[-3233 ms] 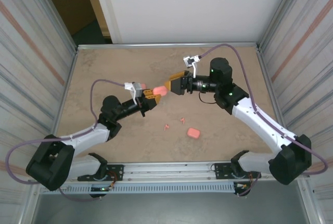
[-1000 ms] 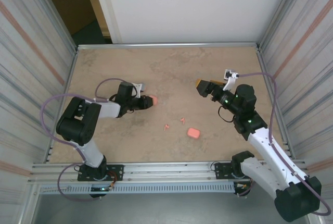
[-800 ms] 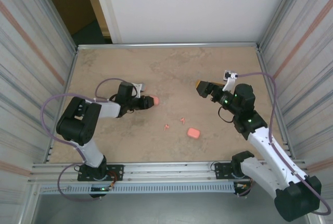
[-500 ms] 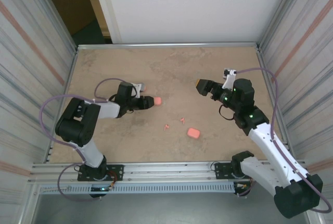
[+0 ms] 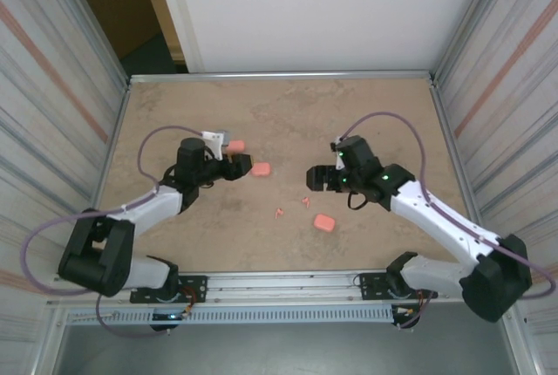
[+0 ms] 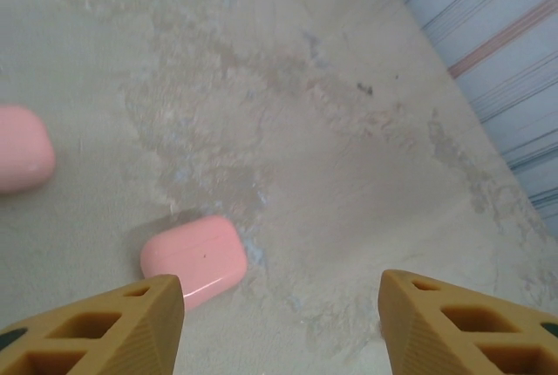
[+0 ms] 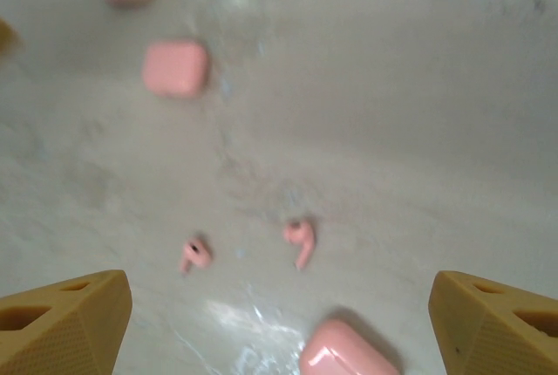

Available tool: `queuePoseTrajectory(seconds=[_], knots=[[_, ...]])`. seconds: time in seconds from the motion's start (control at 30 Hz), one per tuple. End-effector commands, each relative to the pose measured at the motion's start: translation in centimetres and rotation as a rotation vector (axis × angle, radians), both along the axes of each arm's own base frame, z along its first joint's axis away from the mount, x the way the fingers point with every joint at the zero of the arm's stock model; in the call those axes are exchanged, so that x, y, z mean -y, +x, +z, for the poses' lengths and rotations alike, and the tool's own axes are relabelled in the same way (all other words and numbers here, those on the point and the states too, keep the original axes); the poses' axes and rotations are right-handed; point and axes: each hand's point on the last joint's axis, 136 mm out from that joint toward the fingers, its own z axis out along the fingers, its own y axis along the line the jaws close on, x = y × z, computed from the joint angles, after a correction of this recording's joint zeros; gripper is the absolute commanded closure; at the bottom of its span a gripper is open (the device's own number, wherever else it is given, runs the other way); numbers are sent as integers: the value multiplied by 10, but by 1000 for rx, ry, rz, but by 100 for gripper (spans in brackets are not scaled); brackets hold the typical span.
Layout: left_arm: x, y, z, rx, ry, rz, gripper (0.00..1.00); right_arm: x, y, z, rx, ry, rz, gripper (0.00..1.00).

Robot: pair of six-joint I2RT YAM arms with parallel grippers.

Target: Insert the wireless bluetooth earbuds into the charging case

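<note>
Two small salmon-pink earbuds lie apart on the table, one [image 5: 278,213] [image 7: 193,254] left of the other [image 5: 306,202] [image 7: 300,240]. A closed pink charging case [image 5: 324,221] [image 7: 349,353] sits just right of them. My right gripper [image 5: 312,178] [image 7: 279,327] hovers open above the earbuds, nothing between its fingers. A second closed case [image 5: 261,168] [image 6: 193,259] rests on the table just ahead of my left gripper [image 5: 237,166] [image 6: 279,327], which is open and clear of it. A third case [image 5: 235,146] [image 6: 22,159] lies beside it.
The stone-patterned table [image 5: 174,235] is fenced by corrugated metal walls [image 5: 52,131] on both sides and a white panel [image 5: 305,9] at the back. Bare room lies along the far half and the front left.
My left gripper has opened, let go of the pink case and drawn back a little. My right arm has come down to hover over the earbuds.
</note>
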Motion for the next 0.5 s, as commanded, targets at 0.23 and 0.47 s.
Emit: queuePoseTrajectory(seconds=[0.23,0.47], knots=[[-32,-6,25,174,47,106,36,-11,-17,-74,-147,-174,115,18],[-37,-9,23,176,54,122,35,-12,-35,-103,-276,-184,126,19]])
